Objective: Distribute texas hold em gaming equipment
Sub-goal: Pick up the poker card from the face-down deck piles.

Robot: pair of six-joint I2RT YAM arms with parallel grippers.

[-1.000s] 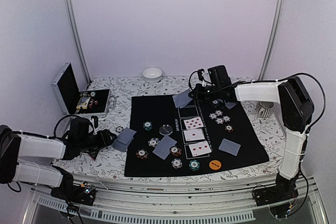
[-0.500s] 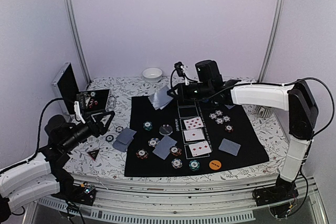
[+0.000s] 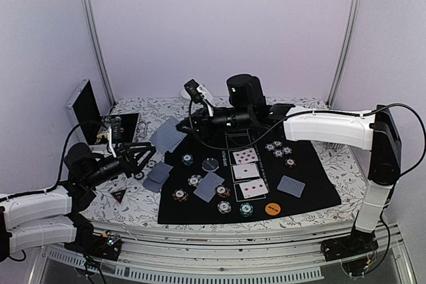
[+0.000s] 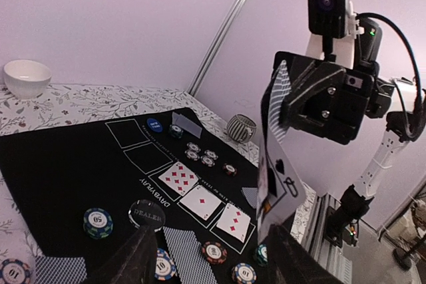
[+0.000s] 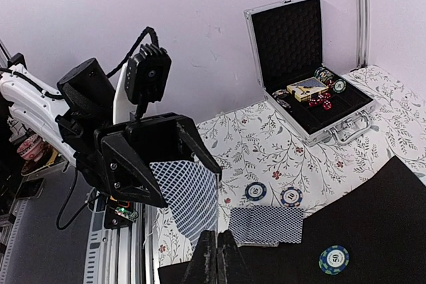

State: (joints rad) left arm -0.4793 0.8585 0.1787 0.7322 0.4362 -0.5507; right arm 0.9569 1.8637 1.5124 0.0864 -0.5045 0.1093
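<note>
Inside the case: chips, maybe dice; right fingers pinch card, left fingers spread.

The worktop carries a white cloth with a pattern of small flowers. On its middle lies 1 black mat with white printed frames. At the far left corner stands a silver case, open, lid upright. A white bowl sits near the back wall. Beside the mat's right edge stands 1 striped cup.
</note>
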